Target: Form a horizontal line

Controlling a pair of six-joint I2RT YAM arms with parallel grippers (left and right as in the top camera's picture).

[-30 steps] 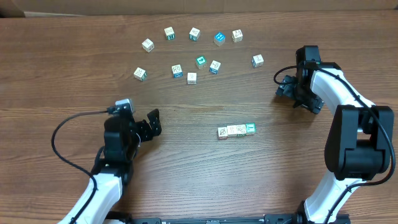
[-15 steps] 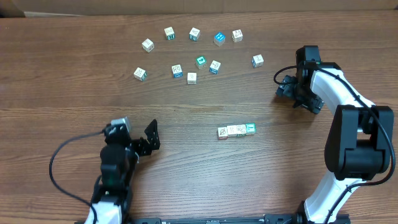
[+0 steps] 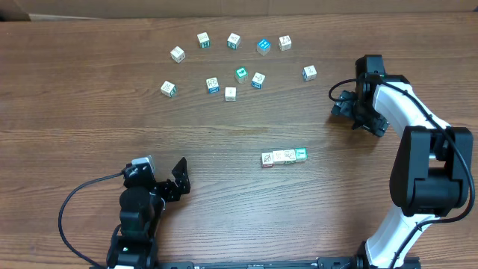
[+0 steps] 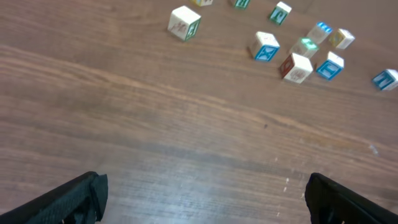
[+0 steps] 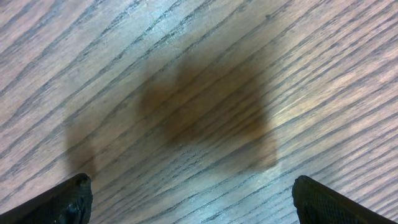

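horizontal line (image 3: 284, 156): a short row of about four small picture cubes, touching side to side, running left to right on the table (image 3: 75, 112), right of centre and toward the near edge; the cube at the right end shows green.
alignment: reads as straight and gapless from overhead; too small to check finer offsets.
loose cubes (image 3: 230, 93): eleven scattered across the far part of the table, well apart from the row, none touching it.
left gripper (image 3: 176, 179): jaws spread wide, nothing between them; near the front edge, well left of the row. its wrist view shows bare wood and the loose cubes beyond.
right gripper (image 3: 345, 108): jaws spread wide, holding nothing; at the right side, well apart from the row, low over bare wood.
progress, judged: a line stands formed and released.
outstanding, judged: possibly adding loose cubes; the task does not say how many.
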